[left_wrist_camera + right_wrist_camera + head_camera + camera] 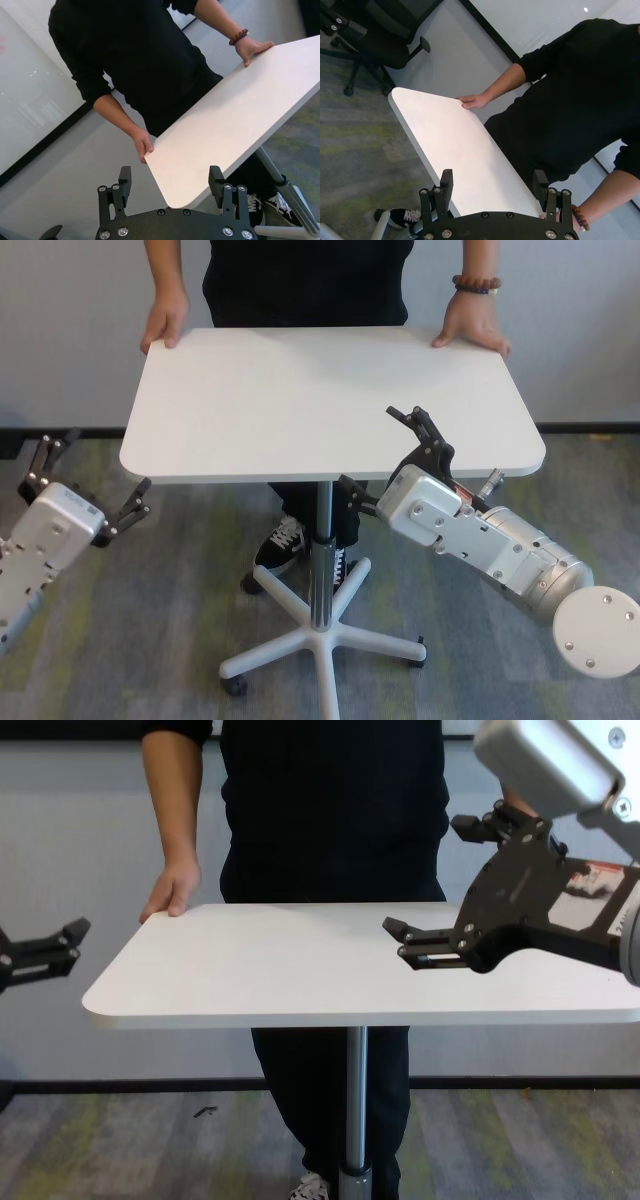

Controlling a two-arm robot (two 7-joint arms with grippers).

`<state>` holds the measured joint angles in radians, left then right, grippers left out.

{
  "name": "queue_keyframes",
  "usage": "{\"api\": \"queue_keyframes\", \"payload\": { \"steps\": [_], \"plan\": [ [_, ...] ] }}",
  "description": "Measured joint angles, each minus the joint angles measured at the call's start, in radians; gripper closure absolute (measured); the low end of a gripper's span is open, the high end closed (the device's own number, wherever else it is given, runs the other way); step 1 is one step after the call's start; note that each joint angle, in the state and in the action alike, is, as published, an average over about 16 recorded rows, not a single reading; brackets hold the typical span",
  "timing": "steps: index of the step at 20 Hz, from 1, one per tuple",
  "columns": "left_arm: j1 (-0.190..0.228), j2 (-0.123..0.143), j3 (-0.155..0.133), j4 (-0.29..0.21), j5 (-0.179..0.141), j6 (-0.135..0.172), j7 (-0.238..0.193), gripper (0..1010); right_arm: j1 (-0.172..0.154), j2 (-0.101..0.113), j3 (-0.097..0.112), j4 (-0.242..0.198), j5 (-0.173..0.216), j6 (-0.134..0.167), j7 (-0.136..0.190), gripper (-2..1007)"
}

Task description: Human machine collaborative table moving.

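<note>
Lower left of the head view, my left gripper (pixel 88 492) hangs off the near-left corner, jaws wide, holding nothing. The table (pixel 330 405) fills the middle of frame; the human (pixel 305 280) has both palms on the far corners. Right of centre, my right gripper (pixel 385 465) sits at the near edge, spread wide too. I'd guess a stiff, slick, top-heavy slab, so pinch the thin edge near both corners.

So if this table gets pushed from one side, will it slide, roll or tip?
It will probably roll: the table stands on a star base with small castors. It may wobble or lean, since the wide top sits on one thin pole. The top looks stiff and flat, so it should not flex.
</note>
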<state>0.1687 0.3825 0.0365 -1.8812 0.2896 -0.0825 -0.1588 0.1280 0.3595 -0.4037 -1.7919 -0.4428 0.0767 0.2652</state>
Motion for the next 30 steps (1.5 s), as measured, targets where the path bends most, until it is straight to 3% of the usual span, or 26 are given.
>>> {"api": "queue_keyframes", "payload": {
  "steps": [30],
  "plan": [
    [0.011, -0.005, -0.004, 0.020, 0.009, -0.003, 0.006, 10, -0.006, -0.007, -0.004, 0.003, -0.009, 0.003, -0.003, 5]
  ]
}}
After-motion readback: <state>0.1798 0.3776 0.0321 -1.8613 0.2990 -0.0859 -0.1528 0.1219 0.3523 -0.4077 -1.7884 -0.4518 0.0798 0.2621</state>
